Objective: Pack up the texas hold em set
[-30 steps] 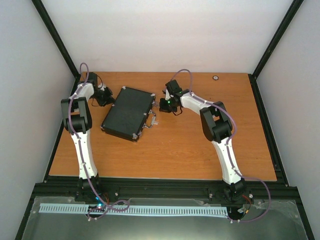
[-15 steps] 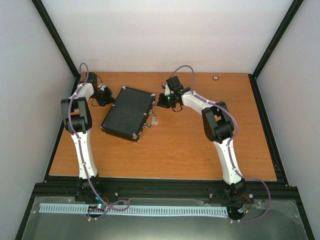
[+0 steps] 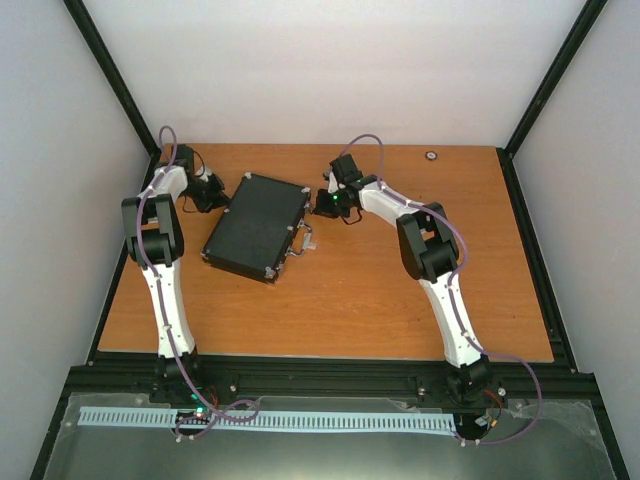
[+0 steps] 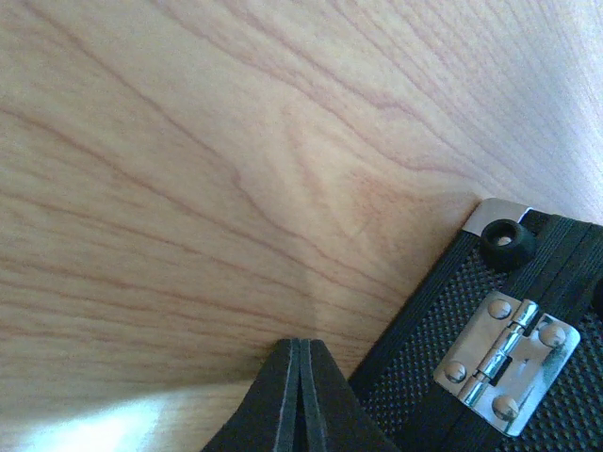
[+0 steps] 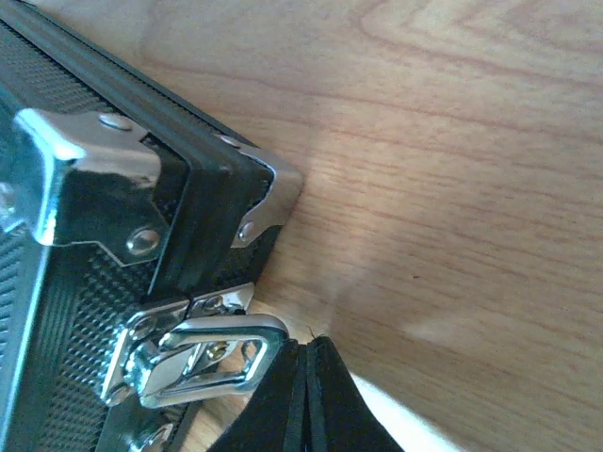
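The texas hold em set shows as a flat black case [image 3: 257, 226], lid down, lying on the wooden table [image 3: 380, 290]. My left gripper [image 3: 220, 203] sits at the case's left, hinge side. In the left wrist view its fingertips [image 4: 300, 350] are shut with nothing between them, resting by the case wall beside a silver hinge [image 4: 504, 363]. My right gripper [image 3: 316, 206] is at the case's far right corner. In the right wrist view its shut, empty fingertips [image 5: 306, 350] touch the raised silver latch [image 5: 203, 363], just below the corner cap [image 5: 268, 193].
A small round object [image 3: 432, 155] lies near the table's back edge on the right. White walls and black frame posts [image 3: 110, 80] enclose the table on three sides. The case's handle [image 3: 305, 240] sticks out on its right side.
My right gripper has moved a little to the left and back, up to the case's far right corner and latch. The left arm and the case have not moved.
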